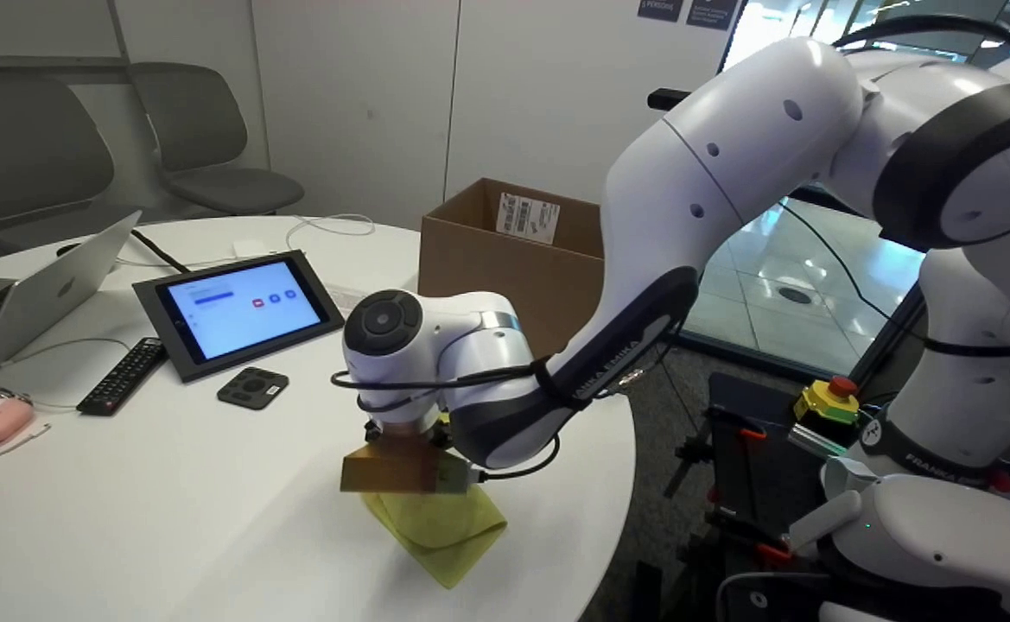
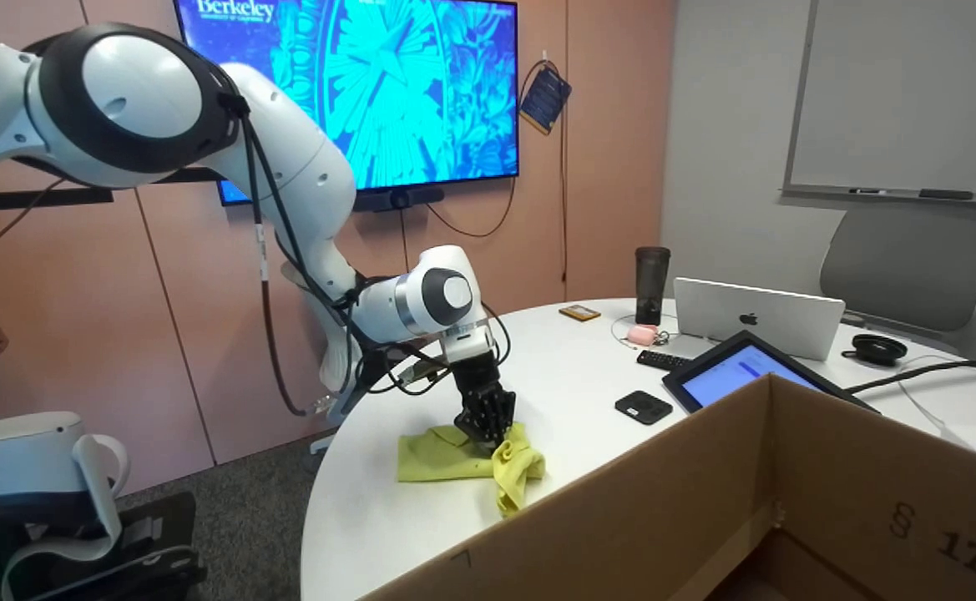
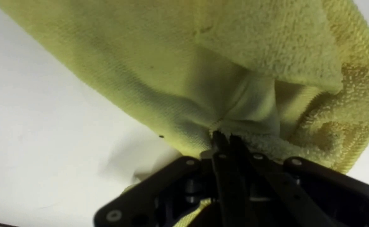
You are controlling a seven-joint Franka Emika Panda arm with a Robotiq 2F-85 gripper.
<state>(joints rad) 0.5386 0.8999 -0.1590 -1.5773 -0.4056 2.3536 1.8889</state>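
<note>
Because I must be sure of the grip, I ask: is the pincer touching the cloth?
Touching. The wrist view shows the pincer closed on the cloth, whose folds gather right at its fingertips.

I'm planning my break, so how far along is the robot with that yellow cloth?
Grasping looks done: the gripper pinches the yellow cloth. In hand: a creased part in its grip, while another part lies on the table. Left, probably: letting go, since the jaws are closed.
</note>
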